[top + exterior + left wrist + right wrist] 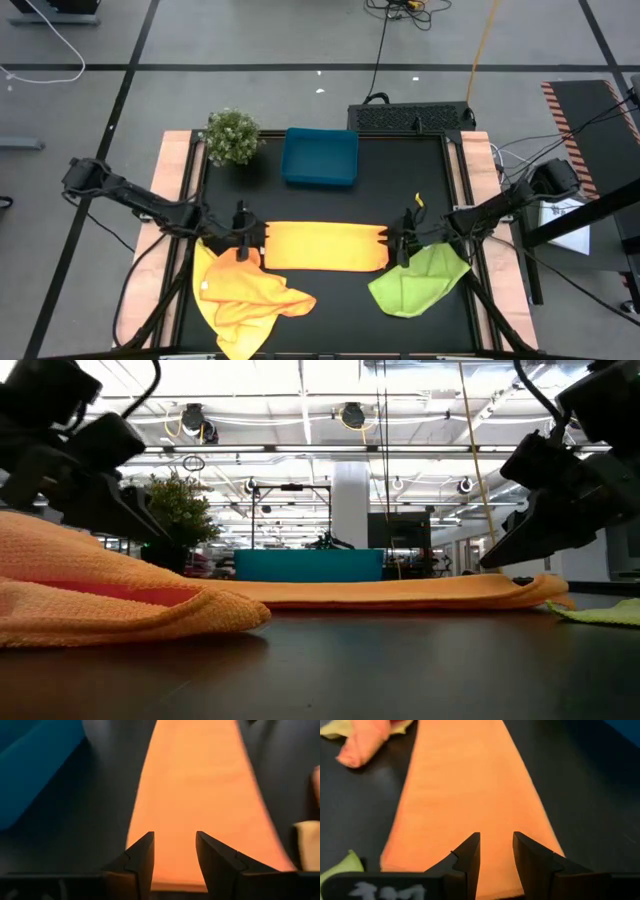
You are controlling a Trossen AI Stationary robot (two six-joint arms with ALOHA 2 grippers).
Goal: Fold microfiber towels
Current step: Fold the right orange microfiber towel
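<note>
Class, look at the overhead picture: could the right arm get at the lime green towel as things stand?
Probably yes. The lime green towel lies uncovered right beside the right gripper, whose fingers are open over the folded orange towel; nothing sits between them.

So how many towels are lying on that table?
3 visible: a folded orange towel mid-table, a crumpled yellow-orange heap front-left, possibly more than one, and a lime green towel front-right.

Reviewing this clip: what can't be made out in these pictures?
- Whether the orange towel is one layer or folded: the high view is too small, the low view sees only its edge.
- How many cloths are in the yellow heap: bunched together.
- Left gripper and right gripper: fingers apart, but whether they touch the towel is unclear.
</note>
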